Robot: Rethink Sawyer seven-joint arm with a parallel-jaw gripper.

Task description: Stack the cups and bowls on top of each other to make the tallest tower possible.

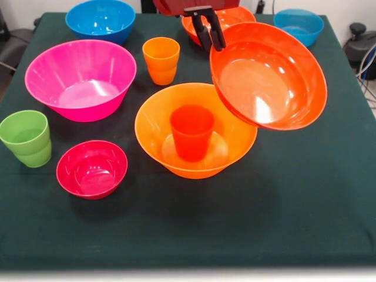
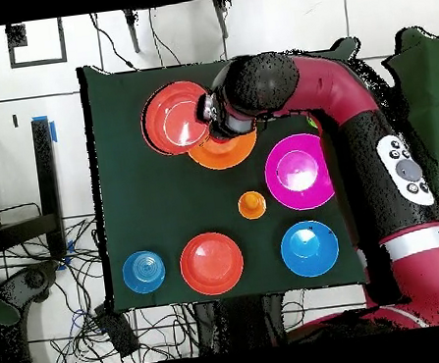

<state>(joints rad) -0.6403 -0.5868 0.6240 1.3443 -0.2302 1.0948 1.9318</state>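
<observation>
– Where is the arm?
– It reaches down from above. Its tool (image 1: 212,36) pinches the rim of a red-orange bowl (image 1: 271,79), tipped in the air over the orange bowl (image 1: 154,120) with a cup (image 1: 191,130) inside

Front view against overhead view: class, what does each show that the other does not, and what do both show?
Only the front view: the small crimson plastic bowl and the red-orange plastic cup standing inside the wide orange plastic bowl. Only the overhead view: the whole red and black arm. Both: the gripper on the rim of the tilted red-orange plastic bowl, floor cables, the wide pink plastic bowl, the orange plastic cup, the large blue plastic bowl and the small blue plastic bowl.
</observation>
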